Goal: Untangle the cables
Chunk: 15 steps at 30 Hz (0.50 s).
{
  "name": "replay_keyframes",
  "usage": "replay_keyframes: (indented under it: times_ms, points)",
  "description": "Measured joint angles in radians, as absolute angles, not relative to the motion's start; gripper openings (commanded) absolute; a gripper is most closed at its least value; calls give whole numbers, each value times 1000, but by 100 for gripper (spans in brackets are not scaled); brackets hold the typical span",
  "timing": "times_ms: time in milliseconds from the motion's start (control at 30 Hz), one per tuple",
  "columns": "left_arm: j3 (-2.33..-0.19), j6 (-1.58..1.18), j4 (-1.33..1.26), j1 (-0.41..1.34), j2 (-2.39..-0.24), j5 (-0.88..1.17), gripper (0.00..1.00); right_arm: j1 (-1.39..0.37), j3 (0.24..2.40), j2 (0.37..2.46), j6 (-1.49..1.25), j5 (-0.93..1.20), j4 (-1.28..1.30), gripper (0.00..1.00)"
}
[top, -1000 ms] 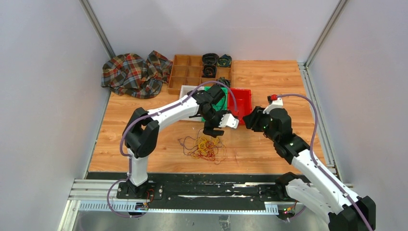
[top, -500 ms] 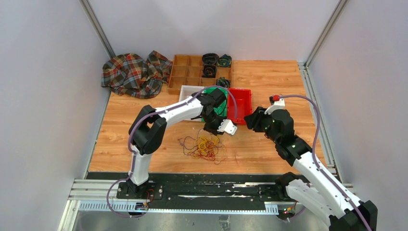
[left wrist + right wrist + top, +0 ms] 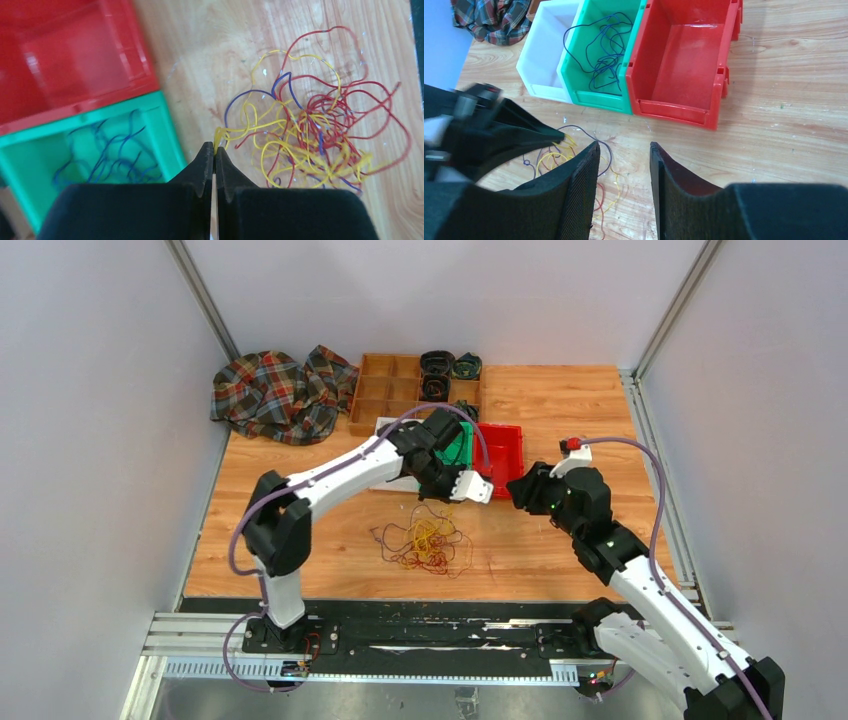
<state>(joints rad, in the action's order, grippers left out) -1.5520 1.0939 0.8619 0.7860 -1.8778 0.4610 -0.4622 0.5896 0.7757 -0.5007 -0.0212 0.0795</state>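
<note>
Yellow, red and dark blue cables (image 3: 310,145) lie in one loose tangle on the wooden table (image 3: 560,540), just in front of the green bin (image 3: 596,95). At the tangle's bin-side edge the left gripper (image 3: 215,150) has its jaws pressed together on a yellow strand (image 3: 235,131). A second ago those jaws stood wide above the heap; since then they have closed and drawn nearer the green bin, seemingly pulling a loop out with them, though the top view is too small to be sure. The right gripper (image 3: 624,150) has barely shifted: it hovers right of the tangle, jaws parted and holding nothing. Blue wire (image 3: 604,55) lies coiled in the green bin, flanked by a white bin (image 3: 536,65) and a red bin (image 3: 674,107). From above, the left arm hides most of the green bin. Behind it sit a wooden tray (image 3: 385,390) and a plaid cloth (image 3: 275,395).
</note>
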Motion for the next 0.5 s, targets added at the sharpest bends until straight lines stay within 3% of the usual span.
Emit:
replay_keyframes:
  times_ms: [267, 500]
  points:
    - [-1553, 883, 889, 786, -1689, 384, 1, -464, 588, 779, -504, 108, 11, 65]
    - [-1559, 682, 916, 786, -1638, 348, 1, -591, 570, 792, -495, 165, -99, 68]
